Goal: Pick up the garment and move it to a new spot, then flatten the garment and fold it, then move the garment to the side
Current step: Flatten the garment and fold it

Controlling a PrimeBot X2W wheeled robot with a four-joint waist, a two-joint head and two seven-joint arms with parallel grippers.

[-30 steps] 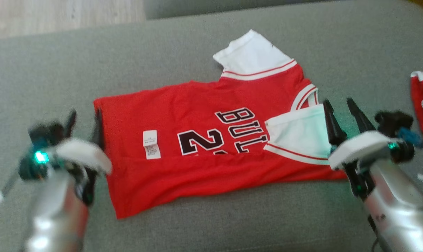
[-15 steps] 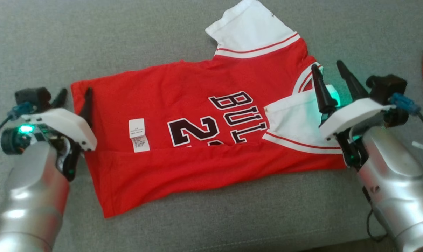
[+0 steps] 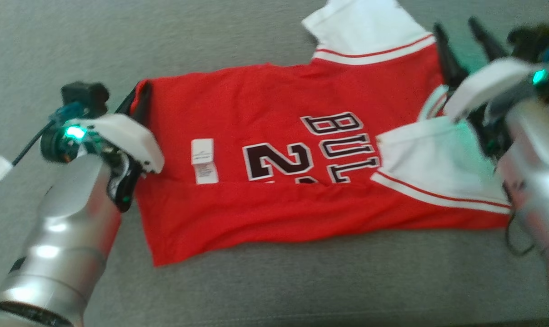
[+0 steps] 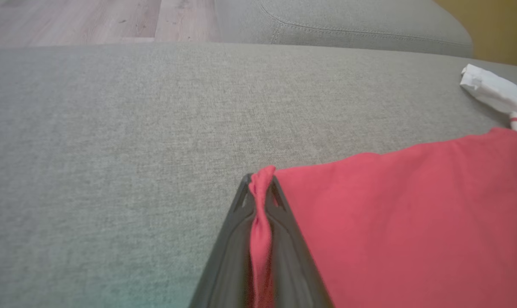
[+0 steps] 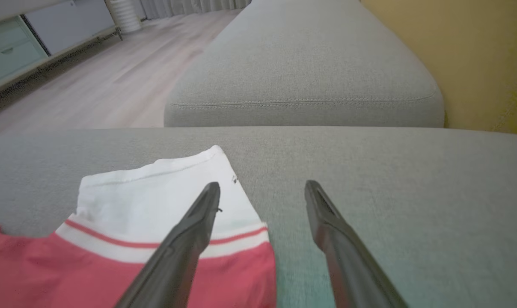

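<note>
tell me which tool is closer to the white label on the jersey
Left. The left tool is shut on a hem corner of the jersey, not far from the label; the right tool stands open at the white sleeve, across the shirt.

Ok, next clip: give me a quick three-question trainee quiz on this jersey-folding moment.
1. True or false: the left gripper is shut on a corner of the red jersey.
2. The right gripper is: A) shut on the hem; B) open over the far white sleeve's edge; C) shut on the collar.
3. What colour is the label beside the number?
Key: 1 true; 2 B; 3 white.
</note>
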